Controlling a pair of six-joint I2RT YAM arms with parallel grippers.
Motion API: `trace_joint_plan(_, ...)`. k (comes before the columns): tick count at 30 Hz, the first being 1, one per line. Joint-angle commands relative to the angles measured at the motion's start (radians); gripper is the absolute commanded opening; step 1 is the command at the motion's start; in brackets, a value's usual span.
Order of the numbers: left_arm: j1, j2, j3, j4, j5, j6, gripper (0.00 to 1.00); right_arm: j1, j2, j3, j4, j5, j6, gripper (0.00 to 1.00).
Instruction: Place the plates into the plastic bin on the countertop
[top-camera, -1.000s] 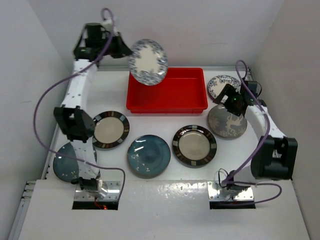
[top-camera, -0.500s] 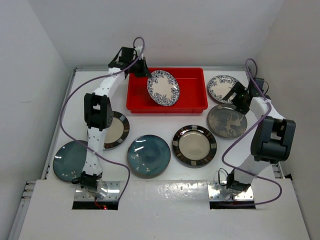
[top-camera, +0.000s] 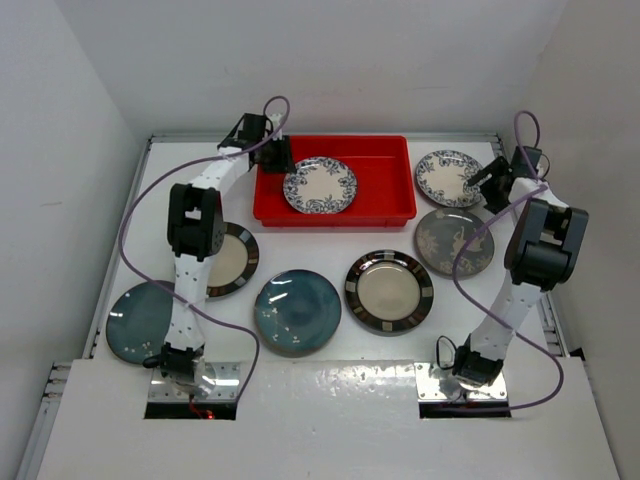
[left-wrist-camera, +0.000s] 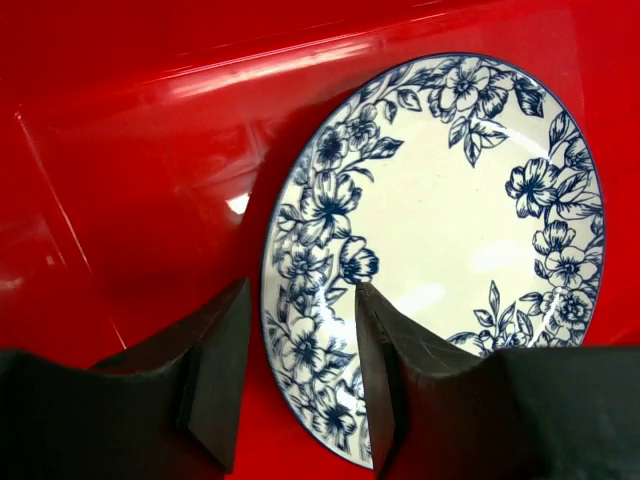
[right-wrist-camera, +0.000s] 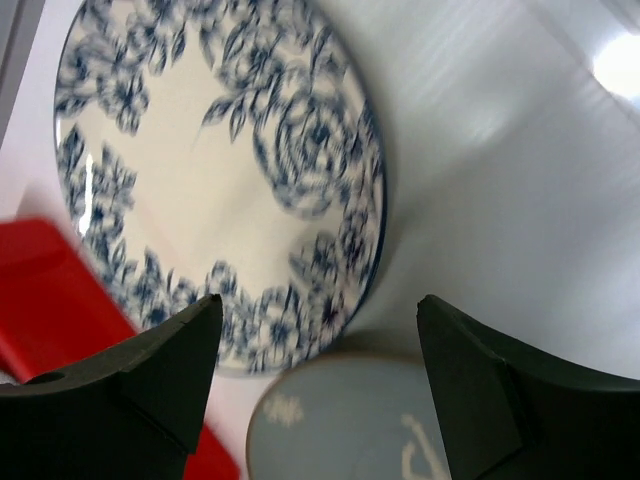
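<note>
A white plate with a blue floral rim (top-camera: 320, 185) lies flat in the left half of the red plastic bin (top-camera: 385, 165). My left gripper (top-camera: 277, 158) is at the bin's left end. In the left wrist view it (left-wrist-camera: 300, 300) is open, its jaws straddling the near rim of that plate (left-wrist-camera: 450, 200) on the bin's floor (left-wrist-camera: 130, 180). My right gripper (top-camera: 492, 178) is open and empty. In the right wrist view it (right-wrist-camera: 320, 310) hovers over the edge of a second floral plate (right-wrist-camera: 200, 160) and the dark grey sprig plate (right-wrist-camera: 340, 420).
On the white countertop (top-camera: 330, 235) lie the second floral plate (top-camera: 445, 176), the grey sprig plate (top-camera: 455, 242), two cream plates with dark rims (top-camera: 225, 260) (top-camera: 390, 290) and two teal plates (top-camera: 297, 311) (top-camera: 138, 322). White walls close in on both sides.
My left arm swung the floral plate from above the bin's back left corner down into the bin, where it now lies flat. My right gripper moved back and right, from the grey plate to the second floral plate.
</note>
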Motion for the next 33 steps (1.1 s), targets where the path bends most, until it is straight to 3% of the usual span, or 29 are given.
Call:
trace_joint_plan(1, 0.001, -0.074, 0.001, 0.018, -0.032, 0.031, 0.48, -0.012, 0.056, 0.118, 0.004, 0.054, -0.003, 0.78)
trace_joint_plan(7, 0.001, -0.108, 0.069, -0.011, -0.013, 0.040, 0.54, -0.018, 0.157, 0.148, 0.037, 0.073, 0.002, 0.74)
trace_joint_plan(16, 0.033, -0.280, 0.078, -0.068, -0.064, 0.159, 0.61, -0.024, 0.288, 0.189, 0.163, -0.034, 0.158, 0.57)
trace_joint_plan(20, 0.083, -0.343, 0.038, -0.100, -0.053, 0.159, 0.61, -0.027, 0.309, 0.174, 0.212, -0.054, 0.195, 0.32)
trace_joint_plan(24, 0.131, -0.393, -0.017, -0.119, -0.030, 0.159, 0.61, -0.030, 0.295, 0.151, 0.235, -0.061, 0.217, 0.00)
trace_joint_plan(31, 0.228, -0.465, -0.121, -0.137, -0.004, 0.149, 0.62, -0.027, 0.098, -0.044, 0.428, -0.062, 0.401, 0.00)
trace_joint_plan(33, 0.261, -0.479, -0.150, -0.137, 0.005, 0.140, 0.62, -0.027, 0.029, -0.136, 0.572, -0.050, 0.462, 0.00)
